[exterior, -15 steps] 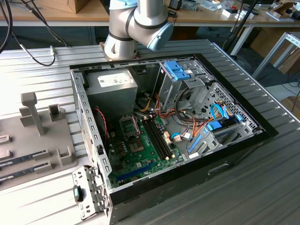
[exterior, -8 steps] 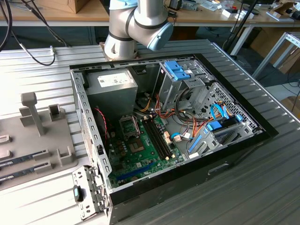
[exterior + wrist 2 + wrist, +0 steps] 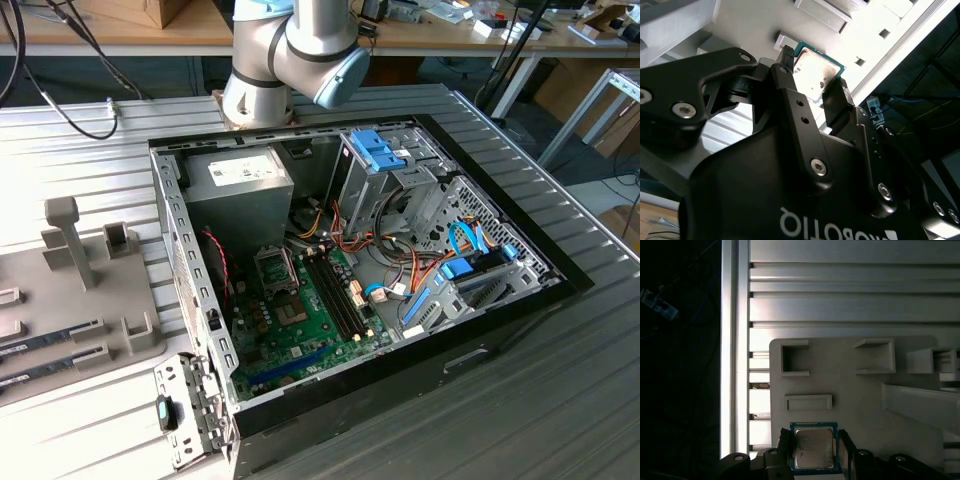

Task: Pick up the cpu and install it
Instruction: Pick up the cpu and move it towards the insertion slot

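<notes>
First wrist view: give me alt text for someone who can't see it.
A small, square, silver-grey metal-topped cpu is clamped between the fingers of the black gripper, over a pale grey moulded tray with rectangular pockets, on a ribbed aluminium table.

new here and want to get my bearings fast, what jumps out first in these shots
The cpu, a small silver-topped square, stands out in the first wrist view, pinched in the gripper over a pale grey fixture plate. In the exterior view the open computer case lies on its side with its green motherboard bared, the arm at the top of that picture.
</notes>
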`<action>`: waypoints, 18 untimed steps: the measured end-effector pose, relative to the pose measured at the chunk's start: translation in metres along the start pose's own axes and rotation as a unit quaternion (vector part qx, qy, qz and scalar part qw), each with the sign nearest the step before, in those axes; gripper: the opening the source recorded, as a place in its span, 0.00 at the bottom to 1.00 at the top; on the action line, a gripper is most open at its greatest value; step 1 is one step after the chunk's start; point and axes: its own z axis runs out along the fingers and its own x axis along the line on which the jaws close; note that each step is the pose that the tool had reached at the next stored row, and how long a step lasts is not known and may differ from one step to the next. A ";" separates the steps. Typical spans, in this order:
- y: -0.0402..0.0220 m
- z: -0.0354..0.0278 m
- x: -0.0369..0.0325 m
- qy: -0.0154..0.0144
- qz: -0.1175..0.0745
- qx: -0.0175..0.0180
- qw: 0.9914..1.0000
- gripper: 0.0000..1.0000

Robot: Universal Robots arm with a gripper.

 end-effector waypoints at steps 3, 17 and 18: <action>0.0000 -0.0007 0.0000 0.000 0.000 0.000 1.000 0.47; 0.0002 -0.0051 -0.0001 0.000 0.000 0.000 1.000 0.47; 0.0002 -0.0056 -0.0002 0.000 0.000 0.000 1.000 0.47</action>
